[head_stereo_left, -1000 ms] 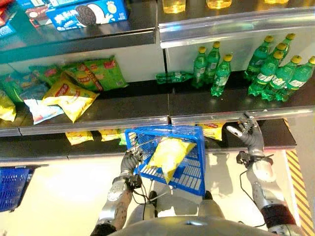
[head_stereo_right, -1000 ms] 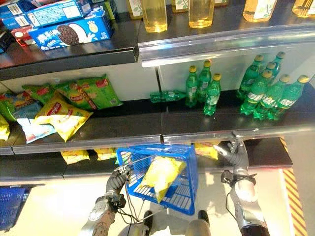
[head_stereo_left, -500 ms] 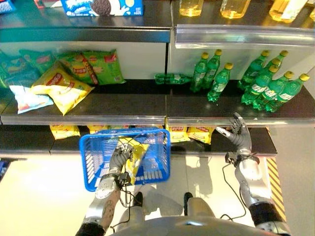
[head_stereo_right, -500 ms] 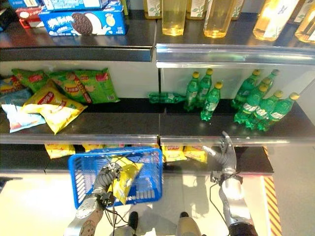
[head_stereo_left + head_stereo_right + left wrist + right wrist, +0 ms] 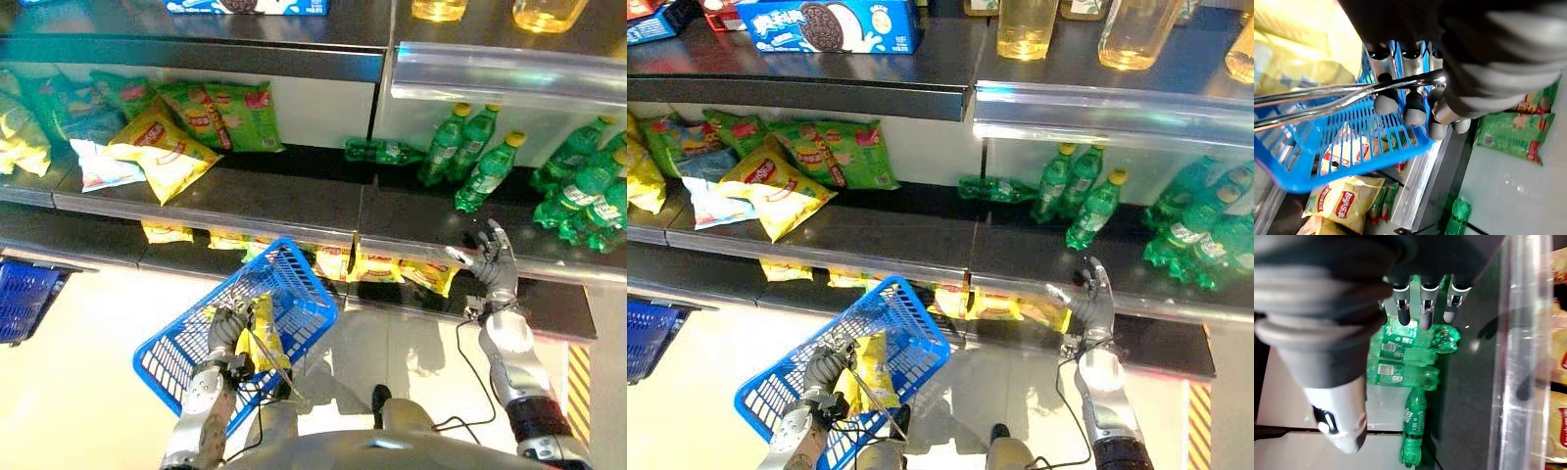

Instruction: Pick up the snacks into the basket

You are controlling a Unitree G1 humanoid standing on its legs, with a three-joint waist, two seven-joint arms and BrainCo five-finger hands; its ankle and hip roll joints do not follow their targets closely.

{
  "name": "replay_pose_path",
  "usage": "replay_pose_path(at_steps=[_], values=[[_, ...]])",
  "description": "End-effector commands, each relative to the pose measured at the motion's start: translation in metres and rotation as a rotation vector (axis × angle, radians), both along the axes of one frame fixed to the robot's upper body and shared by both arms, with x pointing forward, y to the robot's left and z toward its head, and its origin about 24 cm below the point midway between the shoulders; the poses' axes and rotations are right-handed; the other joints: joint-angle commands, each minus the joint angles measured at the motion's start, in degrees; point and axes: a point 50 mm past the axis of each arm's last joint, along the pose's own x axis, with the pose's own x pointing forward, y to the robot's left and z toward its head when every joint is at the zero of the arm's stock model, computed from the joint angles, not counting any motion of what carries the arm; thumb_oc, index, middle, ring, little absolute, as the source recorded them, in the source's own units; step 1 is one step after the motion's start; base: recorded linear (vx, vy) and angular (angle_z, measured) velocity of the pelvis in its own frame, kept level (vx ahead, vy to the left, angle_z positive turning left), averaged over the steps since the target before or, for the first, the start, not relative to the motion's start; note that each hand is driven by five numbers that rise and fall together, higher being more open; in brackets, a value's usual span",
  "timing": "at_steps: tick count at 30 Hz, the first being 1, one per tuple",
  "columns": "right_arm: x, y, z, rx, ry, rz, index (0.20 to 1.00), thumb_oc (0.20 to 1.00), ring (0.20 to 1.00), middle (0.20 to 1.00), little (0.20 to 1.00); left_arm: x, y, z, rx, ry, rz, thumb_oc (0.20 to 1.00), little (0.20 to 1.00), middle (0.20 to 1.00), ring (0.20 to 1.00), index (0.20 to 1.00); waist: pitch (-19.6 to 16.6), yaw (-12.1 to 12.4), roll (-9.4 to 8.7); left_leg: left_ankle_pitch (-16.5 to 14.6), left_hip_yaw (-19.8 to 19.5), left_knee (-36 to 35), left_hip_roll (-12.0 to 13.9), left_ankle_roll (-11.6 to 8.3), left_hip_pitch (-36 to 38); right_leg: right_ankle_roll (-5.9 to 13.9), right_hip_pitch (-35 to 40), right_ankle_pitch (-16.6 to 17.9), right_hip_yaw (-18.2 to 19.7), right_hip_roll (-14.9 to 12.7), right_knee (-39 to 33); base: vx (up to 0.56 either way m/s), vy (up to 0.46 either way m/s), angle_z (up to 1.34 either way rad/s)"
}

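A blue plastic basket (image 5: 294, 294) hangs tilted low in front of the shelves. My left hand (image 5: 225, 335) is shut on its wire handle (image 5: 1327, 95), fingers (image 5: 1414, 108) curled round the two metal bars. A yellow snack bag (image 5: 263, 333) lies inside the basket beside the hand. More yellow snack bags (image 5: 374, 266) lie on the bottom shelf just behind the basket, and others (image 5: 162, 157) with green bags (image 5: 227, 113) lie on the middle shelf to the left. My right hand (image 5: 493, 266) is raised, open and holding nothing, by the front edge of the middle shelf (image 5: 294, 227).
Green bottles (image 5: 482, 162) stand on the middle shelf at the right, one lying on its side (image 5: 380, 151). A second blue basket (image 5: 24, 299) hangs at the far left. A blue cookie box (image 5: 828, 24) and bottles of yellow liquid (image 5: 1024, 24) fill the top shelf.
The camera has shifted. The basket has swung down and turned to a diagonal tilt in my left hand, with the yellow bag still in it. The right hand stays raised and open.
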Motion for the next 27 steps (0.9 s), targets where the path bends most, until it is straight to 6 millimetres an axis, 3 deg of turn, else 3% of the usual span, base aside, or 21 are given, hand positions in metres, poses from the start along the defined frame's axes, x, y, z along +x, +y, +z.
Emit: replay_pose_path(at_steps=[1, 9, 22, 24, 27], values=[[0.013, -0.016, 0.037, -0.047, -0.157, -0.066, 1.0, 1.0, 1.0, 1.0, 1.0, 0.031, 0.004, 0.064, 0.038, -0.345, -0.024, 0.2, 0.2, 0.2, 0.2, 0.2, -0.4, 1.1, -2.52, -6.1, 1.7, 2.8, -4.8, 3.16, 2.3, 2.66, -0.3, 8.1, 0.7, -0.4, -13.3, -0.02, -0.025, 0.19], [0.04, -0.022, 0.059, -0.015, -0.236, -0.187, 1.0, 1.0, 1.0, 1.0, 1.0, 0.035, 0.006, 0.078, 0.075, -0.404, -0.011, 0.2, 0.2, 0.2, 0.2, 0.2, 3.2, 1.5, -0.96, -3.5, 4.4, -1.7, -5.6, 4.0, -2.1, 2.61, -7.0, 8.8, 0.9, 1.0, -11.0, -0.08, 0.005, -0.22], [0.065, -0.017, 0.073, 0.064, -0.269, -0.296, 1.0, 1.0, 1.0, 1.0, 1.0, 0.042, 0.005, 0.092, 0.092, -0.464, 0.019, 0.2, 0.2, 0.2, 0.2, 0.2, 9.2, 2.5, -2.23, -5.4, 5.9, 3.0, -7.2, 5.47, -6.6, 2.66, -12.1, 9.4, 1.7, 0.1, -7.2, -0.06, 0.04, -0.02], [0.071, -0.02, 0.078, 0.059, -0.272, -0.294, 1.0, 1.0, 1.0, 1.0, 1.0, 0.043, 0.002, 0.094, 0.086, -0.478, 0.0, 0.2, 0.2, 0.2, 0.2, 0.2, 9.9, 2.7, -2.39, -5.7, 6.0, 4.0, -7.6, 5.55, -7.4, 2.77, -12.6, 9.7, 1.8, -0.1, -6.9, -0.05, 0.032, 0.02], [0.084, -0.028, 0.103, 0.009, -0.314, -0.291, 1.0, 1.0, 1.0, 1.0, 1.0, 0.045, -0.005, 0.102, 0.078, -0.514, -0.054, 0.2, 0.2, 0.2, 0.2, 0.2, 11.2, 3.4, -2.61, -5.9, 5.7, 5.1, -8.0, 5.58, -8.7, 2.84, -13.8, 10.1, 1.8, -0.3, -6.4, -0.03, 0.024, 0.0]])
